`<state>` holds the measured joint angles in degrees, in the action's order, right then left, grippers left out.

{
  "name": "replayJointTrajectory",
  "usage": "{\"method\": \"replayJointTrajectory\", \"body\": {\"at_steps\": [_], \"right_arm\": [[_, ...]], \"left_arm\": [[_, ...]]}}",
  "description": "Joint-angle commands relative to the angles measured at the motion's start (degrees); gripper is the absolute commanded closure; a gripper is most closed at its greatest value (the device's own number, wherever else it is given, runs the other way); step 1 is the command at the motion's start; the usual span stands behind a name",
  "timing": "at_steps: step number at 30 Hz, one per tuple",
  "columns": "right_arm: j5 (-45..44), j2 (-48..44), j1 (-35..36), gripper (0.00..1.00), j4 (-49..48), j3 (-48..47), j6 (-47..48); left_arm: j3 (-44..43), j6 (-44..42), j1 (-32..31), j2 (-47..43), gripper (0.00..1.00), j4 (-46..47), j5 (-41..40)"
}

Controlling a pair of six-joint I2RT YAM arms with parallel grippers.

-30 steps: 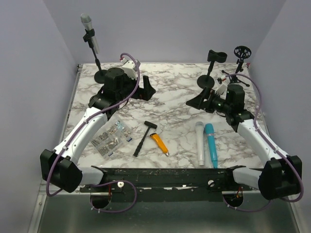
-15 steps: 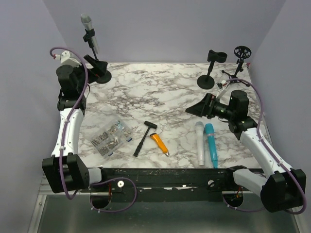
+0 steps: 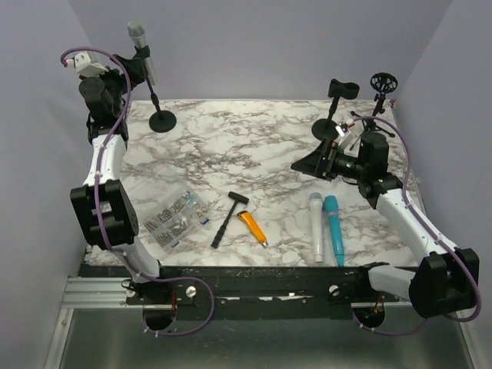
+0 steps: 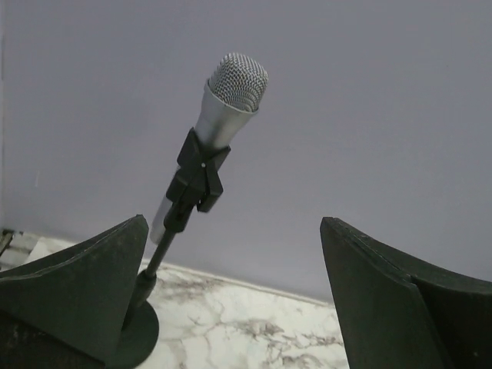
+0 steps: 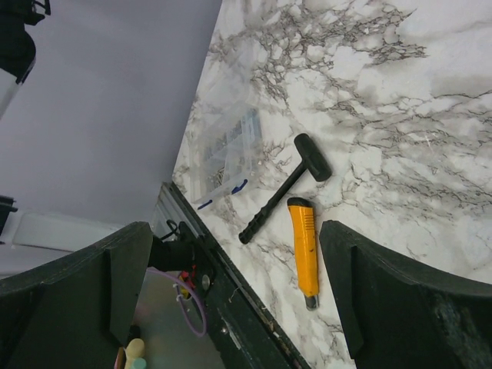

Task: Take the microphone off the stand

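Note:
A silver microphone (image 3: 139,40) sits tilted in the black clip of a stand (image 3: 160,117) at the back left of the marble table. In the left wrist view the microphone (image 4: 224,104) and its clip (image 4: 199,174) are ahead and left of centre, beyond the fingertips. My left gripper (image 3: 127,68) is raised beside the stand, just left of the microphone, open and empty (image 4: 234,223). My right gripper (image 3: 311,163) is open and empty over the right middle of the table (image 5: 234,231).
A white microphone (image 3: 316,227) and a teal one (image 3: 334,229) lie at the front right. Two empty stands (image 3: 336,104) (image 3: 380,91) are at the back right. A hammer (image 3: 228,218), a yellow knife (image 3: 252,227) and a box of screws (image 3: 173,217) lie at the front.
My left arm has swung from the table's middle left up to the back left corner, level with the microphone. My right gripper has shifted only slightly.

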<state>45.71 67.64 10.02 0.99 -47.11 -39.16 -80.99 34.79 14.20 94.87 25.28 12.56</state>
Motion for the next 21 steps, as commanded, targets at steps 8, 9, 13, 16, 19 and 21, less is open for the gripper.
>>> {"method": "replayJointTrajectory", "body": {"at_steps": [8,9,13,16,19,21], "right_arm": [[-6.9,5.5,-0.1,0.0,12.1,-8.1,6.1],[-7.3,5.9,-0.1,0.0,13.2,-8.9,6.6],[-8.1,7.3,-0.1,0.0,14.6,-10.6,7.6],[-7.8,8.3,-0.1,0.0,14.6,-11.0,7.4],[-7.4,8.6,-0.1,0.0,14.1,-10.6,6.6],[-7.2,8.7,-0.1,0.0,13.9,-10.3,6.4]], "left_arm": [[-15.5,-2.9,-0.7,22.6,0.05,19.9,-5.0],[-16.2,-3.2,-1.0,23.6,0.05,20.3,-4.9],[-19.5,-4.5,-1.9,28.3,0.09,22.1,-5.1],[-23.8,-6.6,-3.3,31.6,0.11,19.6,-6.9],[-26.0,-5.6,-3.9,33.7,0.12,19.6,-7.9],[-26.8,-4.9,-4.2,34.7,0.16,19.9,-9.8]]}}
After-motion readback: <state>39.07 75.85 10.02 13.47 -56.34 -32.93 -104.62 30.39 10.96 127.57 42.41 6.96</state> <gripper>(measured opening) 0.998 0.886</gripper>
